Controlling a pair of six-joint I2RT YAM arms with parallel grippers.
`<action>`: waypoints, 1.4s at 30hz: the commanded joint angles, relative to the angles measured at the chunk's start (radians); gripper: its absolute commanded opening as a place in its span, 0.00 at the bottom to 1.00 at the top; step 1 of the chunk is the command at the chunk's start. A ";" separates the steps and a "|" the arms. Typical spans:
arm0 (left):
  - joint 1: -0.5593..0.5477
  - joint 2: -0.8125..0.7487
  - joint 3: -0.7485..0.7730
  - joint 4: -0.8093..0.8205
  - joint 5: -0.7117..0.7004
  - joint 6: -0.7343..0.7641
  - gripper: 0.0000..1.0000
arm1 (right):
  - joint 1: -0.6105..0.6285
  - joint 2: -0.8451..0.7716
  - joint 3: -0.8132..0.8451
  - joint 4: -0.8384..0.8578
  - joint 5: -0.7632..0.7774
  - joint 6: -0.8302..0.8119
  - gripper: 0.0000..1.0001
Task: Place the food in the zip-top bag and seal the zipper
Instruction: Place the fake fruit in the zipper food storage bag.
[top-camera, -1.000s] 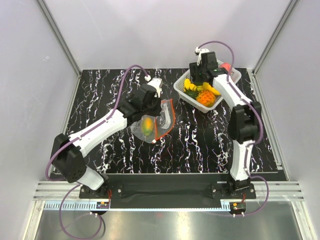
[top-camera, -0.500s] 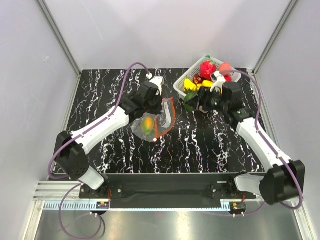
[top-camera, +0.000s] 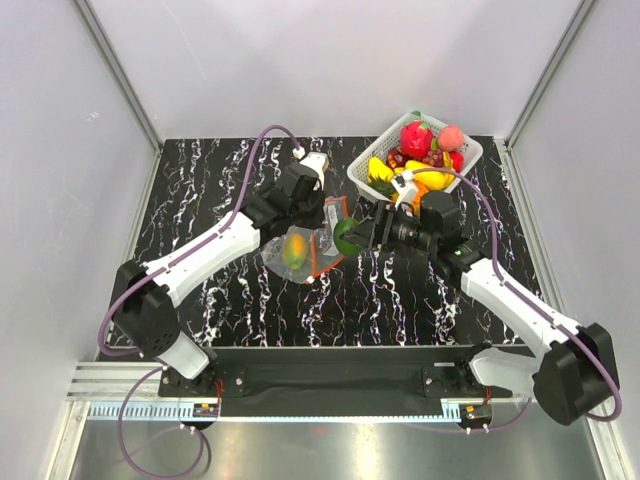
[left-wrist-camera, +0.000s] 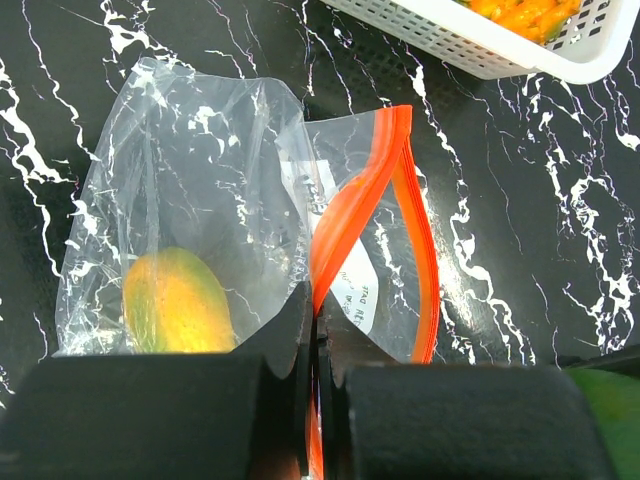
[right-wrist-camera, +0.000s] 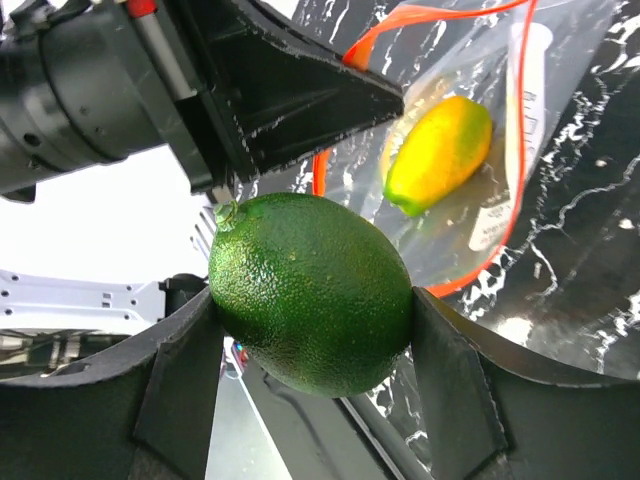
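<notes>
Green lime: clamped between the right gripper's two fingers, just beside the bag mouth; stem nub up-left in the wrist view, long axis slanting down-right
Clear zip-top bag: on the black marbled table; mouth gaping toward the lime
Red-orange zipper: runs away from the left gripper, whose jaws are pressed together on its near end
Yellow-orange fruit: inside the bag
White basket: beyond the bag; remaining food piled in it
</notes>
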 joint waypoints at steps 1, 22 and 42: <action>0.002 0.002 0.051 0.022 -0.011 -0.012 0.02 | 0.018 0.057 -0.002 0.114 -0.002 0.063 0.49; 0.002 -0.061 0.060 0.031 0.128 -0.043 0.03 | 0.096 0.343 0.092 0.169 0.216 0.149 0.59; 0.059 -0.103 0.034 0.002 0.132 -0.011 0.04 | -0.018 0.161 0.386 -0.455 0.569 -0.168 0.75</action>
